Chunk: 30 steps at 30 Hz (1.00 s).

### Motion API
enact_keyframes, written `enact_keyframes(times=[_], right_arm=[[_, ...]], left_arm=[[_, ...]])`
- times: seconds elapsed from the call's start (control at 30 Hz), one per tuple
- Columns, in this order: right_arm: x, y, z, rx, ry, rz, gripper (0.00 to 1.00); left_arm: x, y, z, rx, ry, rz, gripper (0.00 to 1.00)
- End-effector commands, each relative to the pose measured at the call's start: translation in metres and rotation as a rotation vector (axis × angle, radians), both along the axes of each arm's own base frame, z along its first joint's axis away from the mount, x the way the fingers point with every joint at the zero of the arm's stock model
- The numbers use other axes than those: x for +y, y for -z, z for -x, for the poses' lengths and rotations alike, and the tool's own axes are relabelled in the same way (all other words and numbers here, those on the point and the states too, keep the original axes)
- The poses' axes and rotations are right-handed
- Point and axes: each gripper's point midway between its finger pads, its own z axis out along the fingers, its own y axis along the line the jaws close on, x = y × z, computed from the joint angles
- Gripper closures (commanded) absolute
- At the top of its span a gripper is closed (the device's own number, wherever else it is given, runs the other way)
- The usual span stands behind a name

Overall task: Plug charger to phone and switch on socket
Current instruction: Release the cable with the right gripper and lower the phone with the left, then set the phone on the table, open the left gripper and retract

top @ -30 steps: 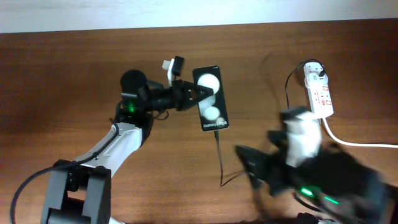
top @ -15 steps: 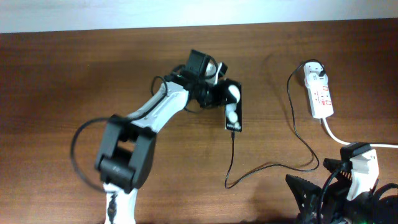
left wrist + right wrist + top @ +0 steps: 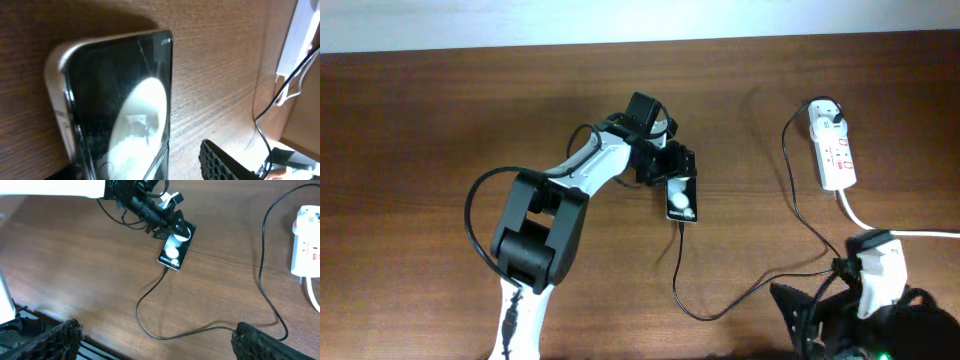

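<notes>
The black phone (image 3: pixel 682 198) lies screen-up mid-table, with a round white reflection on its glass. The charger's thin black cable (image 3: pixel 692 308) runs from the phone's near end in a loop across the table and up to its plug head (image 3: pixel 834 117), which sits in the white socket strip (image 3: pixel 834 152) at the far right. My left gripper (image 3: pixel 670 170) is at the phone's far end. In the left wrist view the phone (image 3: pixel 125 110) fills the frame, and one finger (image 3: pixel 222 162) stands apart from its edge, so the jaws are open. My right gripper (image 3: pixel 157 342) hangs wide open and empty at the front right.
The strip's thick white cord (image 3: pixel 900 230) trails off the right edge. The left arm (image 3: pixel 570 190) stretches across the table's middle from the front. In the right wrist view the charger cable (image 3: pixel 150 292) curls over bare wood between phone (image 3: pixel 176 247) and strip (image 3: pixel 306 242).
The left gripper's jaws have parted at the phone's far end. The phone has slid a little toward the front, and the cable loop moved with it. The right arm has drawn back to the front edge.
</notes>
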Motion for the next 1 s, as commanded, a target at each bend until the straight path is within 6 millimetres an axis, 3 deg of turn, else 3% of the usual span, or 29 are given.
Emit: enact_keyframes(times=[0.0,0.07,0.17,0.23,0.3,0.37,0.4,0.43,0.5,0.57,0.6,0.67,0.7,0.77,0.87,0.97], right_arm=[[0.001,0.009,-0.003,0.037,0.057,-0.019,0.01],[0.001,0.009,-0.003,0.035,0.057,-0.021,0.01],[0.001,0.009,-0.003,0.037,0.056,-0.021,0.01],[0.007,0.012,0.003,0.071,0.018,-0.033,0.01],[0.005,0.016,0.007,0.09,0.011,-0.017,0.01],[0.004,0.017,0.007,0.09,0.012,-0.014,0.01],[0.002,0.016,0.004,0.079,0.026,-0.008,0.01],[0.001,0.016,0.004,0.076,0.029,-0.006,0.01],[-0.002,0.013,0.0,0.053,0.053,0.001,0.01],[0.0,0.008,-0.004,0.03,0.063,-0.018,0.01],[0.004,0.003,-0.007,0.015,0.063,-0.042,0.01],[0.008,-0.002,-0.01,-0.003,0.064,-0.068,0.01],[0.009,-0.006,-0.014,-0.024,0.077,-0.081,0.01],[0.01,-0.012,-0.018,-0.048,0.09,-0.1,0.01],[0.013,-0.022,-0.023,-0.079,0.101,-0.136,0.01],[0.018,-0.03,-0.025,-0.099,0.099,-0.172,0.01]], left_arm=[[0.038,0.04,0.01,0.046,-0.051,-0.222,0.18],[0.055,0.048,0.016,0.064,-0.068,-0.318,0.01],[0.07,0.053,0.017,0.059,-0.083,-0.403,0.01],[0.099,0.049,0.015,0.059,-0.089,-0.479,0.01],[0.134,0.017,0.006,0.055,-0.132,-0.488,0.01],[0.184,-0.037,-0.008,-0.007,-0.251,-0.523,0.01],[0.231,-0.11,-0.011,-0.134,-0.353,-0.534,0.01],[0.248,-0.139,-0.006,-0.183,-0.399,-0.545,0.01],[0.28,-0.2,0.02,-0.287,-0.492,-0.585,0.0],[0.307,-0.261,0.063,-0.419,-0.58,-0.647,0.0],[0.32,-0.291,0.093,-0.492,-0.631,-0.672,0.01],[0.335,-0.319,0.134,-0.561,-0.682,-0.694,0.01],[0.34,-0.33,0.166,-0.587,-0.696,-0.685,0.01],[0.345,-0.335,0.212,-0.6,-0.703,-0.678,0.01],[0.355,-0.328,0.29,-0.601,-0.703,-0.678,0.01],[0.358,-0.333,0.318,-0.687,-0.743,-0.634,0.01]])
